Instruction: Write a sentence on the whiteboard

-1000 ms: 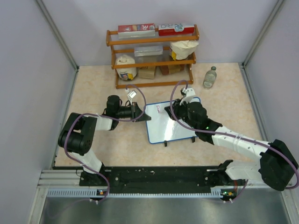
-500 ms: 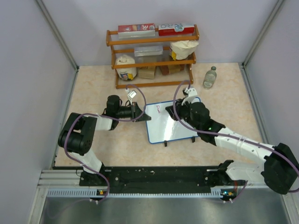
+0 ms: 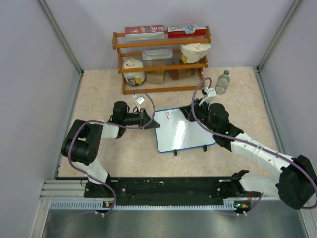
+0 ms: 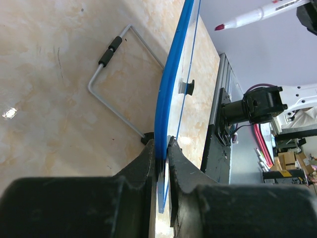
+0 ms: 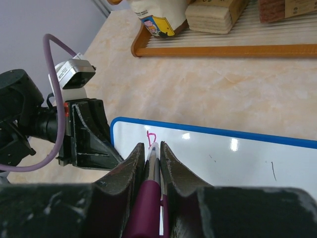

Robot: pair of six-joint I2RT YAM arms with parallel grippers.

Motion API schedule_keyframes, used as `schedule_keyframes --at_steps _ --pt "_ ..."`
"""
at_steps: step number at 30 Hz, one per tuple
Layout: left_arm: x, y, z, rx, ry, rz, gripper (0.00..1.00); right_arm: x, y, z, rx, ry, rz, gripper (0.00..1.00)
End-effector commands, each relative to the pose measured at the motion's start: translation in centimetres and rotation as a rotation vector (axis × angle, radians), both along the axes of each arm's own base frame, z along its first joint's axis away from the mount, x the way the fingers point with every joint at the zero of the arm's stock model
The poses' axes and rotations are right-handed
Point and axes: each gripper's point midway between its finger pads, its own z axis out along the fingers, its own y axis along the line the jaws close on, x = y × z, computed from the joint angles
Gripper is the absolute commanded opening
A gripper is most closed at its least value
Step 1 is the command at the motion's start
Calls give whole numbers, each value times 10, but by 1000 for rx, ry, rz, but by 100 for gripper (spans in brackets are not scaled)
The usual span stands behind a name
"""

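The whiteboard [image 3: 190, 136] with its blue frame stands tilted mid-table, and the left wrist view shows it edge-on [image 4: 169, 94]. My left gripper [image 3: 148, 121] is shut on its left edge [image 4: 163, 148]. One pink letter-like mark [image 3: 168, 116] sits near the board's top left corner [image 5: 151, 136]; the rest of the sentence does not show. My right gripper [image 3: 194, 110] is shut on a marker [image 5: 151, 188] with a white barrel, over the board's upper right part. In the left wrist view the marker's pink tip [image 4: 219, 27] is apart from the board face.
A wooden rack [image 3: 161, 59] with boxes and bags stands at the back. A clear bottle [image 3: 223, 82] stands right of it. The board's wire stand with black feet [image 4: 111, 47] rests on the table. A black rail [image 3: 168, 188] runs along the near edge.
My right gripper has moved right and back with the marker, off the board's upper left corner. The pink mark now shows uncovered. The left arm and the board have not moved.
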Motion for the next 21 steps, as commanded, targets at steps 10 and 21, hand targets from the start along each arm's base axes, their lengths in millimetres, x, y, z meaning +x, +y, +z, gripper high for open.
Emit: schedule_keyframes --at_steps 10,21 --pt "7 1 -9 37 -5 28 0 17 10 9 9 -31 2 0" --pt "7 1 -10 37 -2 28 0 15 5 -10 -26 -1 -13 0"
